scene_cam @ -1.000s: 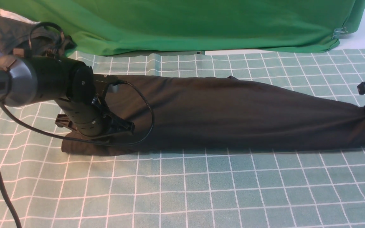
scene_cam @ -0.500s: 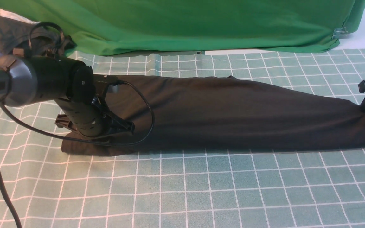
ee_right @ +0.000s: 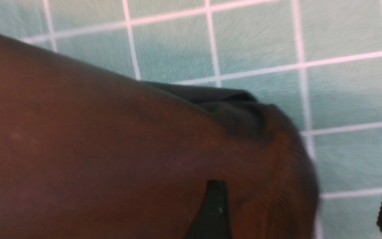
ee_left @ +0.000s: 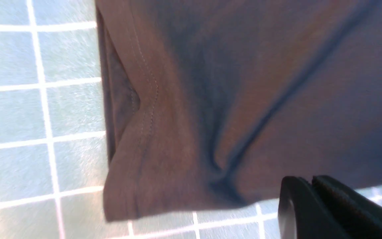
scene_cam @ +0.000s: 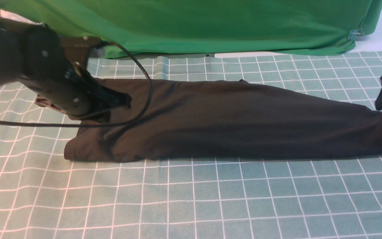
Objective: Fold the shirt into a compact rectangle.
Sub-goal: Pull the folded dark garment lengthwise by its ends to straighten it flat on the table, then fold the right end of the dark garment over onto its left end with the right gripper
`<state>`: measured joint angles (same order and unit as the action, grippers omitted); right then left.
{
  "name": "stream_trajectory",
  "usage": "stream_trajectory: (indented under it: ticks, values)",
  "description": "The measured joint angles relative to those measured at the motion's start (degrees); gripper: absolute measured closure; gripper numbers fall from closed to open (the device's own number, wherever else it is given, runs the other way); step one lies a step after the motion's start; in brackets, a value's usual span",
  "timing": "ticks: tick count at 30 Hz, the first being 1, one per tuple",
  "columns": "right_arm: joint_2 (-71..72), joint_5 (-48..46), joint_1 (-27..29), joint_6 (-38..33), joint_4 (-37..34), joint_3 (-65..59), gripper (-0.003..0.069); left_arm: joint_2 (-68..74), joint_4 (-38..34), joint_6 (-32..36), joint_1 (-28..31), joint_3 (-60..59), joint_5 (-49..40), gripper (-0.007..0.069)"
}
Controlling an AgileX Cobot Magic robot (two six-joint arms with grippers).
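The shirt [scene_cam: 237, 122] lies flat on the counter [scene_cam: 191, 199], which is covered with a pale green checked cloth. The shirt is folded into a long dark band running from left to right, no print showing. Its left end, with a stitched hem seen in the left wrist view, is crumpled into a few creases. The left gripper [scene_cam: 124, 99] hangs just above that end with its jaws pressed together and nothing between them, and its black cable [scene_cam: 141, 109] loops over the fabric. The right gripper [ee_right: 302, 192] is raised over the shirt's right end, its fingers [ee_right: 214, 205] spread wide and holding nothing. A big green cloth [scene_cam: 211, 26] hangs behind the counter.
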<state>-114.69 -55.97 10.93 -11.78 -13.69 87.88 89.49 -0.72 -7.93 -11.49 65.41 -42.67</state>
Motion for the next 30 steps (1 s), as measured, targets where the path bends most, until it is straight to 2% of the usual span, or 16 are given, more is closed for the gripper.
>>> stream_trajectory:
  ticks: [6,11,13,16,17,18,20,22,30]
  values:
    - [-5.28,1.20,-2.98,-0.81,2.07,-0.07,0.0064,-7.67,-0.05,0.00,0.00,0.00,-2.93,0.0613]
    - [-6.84,2.00,-5.55,0.92,6.87,-0.22,0.0081,-12.76,-0.05,0.00,0.00,0.00,-4.71,0.0613]
    - [-6.84,2.23,-5.97,1.29,7.57,-0.22,0.0116,-14.02,-0.05,0.00,0.00,0.00,-4.92,0.0613]
    - [-6.84,2.23,-6.24,1.24,7.31,-0.22,0.0238,-15.30,-0.05,0.00,0.00,0.00,-5.32,0.0613]
    - [-6.84,2.17,-6.35,0.60,7.15,-0.22,0.0322,-15.50,-0.05,0.00,0.00,0.00,-5.32,0.0613]
    - [-6.79,2.17,-6.41,-0.60,6.96,-0.22,0.0440,-15.57,-0.05,0.00,0.00,0.00,-5.32,0.0613]
    - [-6.73,2.17,-6.36,-1.93,6.97,-0.22,0.0556,-15.57,-0.05,0.00,0.00,-0.02,-5.46,0.0613]
    - [-6.29,2.04,-5.80,-2.15,7.20,-0.22,0.0591,-15.57,-0.20,0.00,0.00,-0.02,-5.78,0.0613]
    - [-0.02,0.77,1.47,-1.43,9.26,-0.22,0.0592,-15.91,-0.62,0.00,0.00,-0.02,-6.77,0.0613]
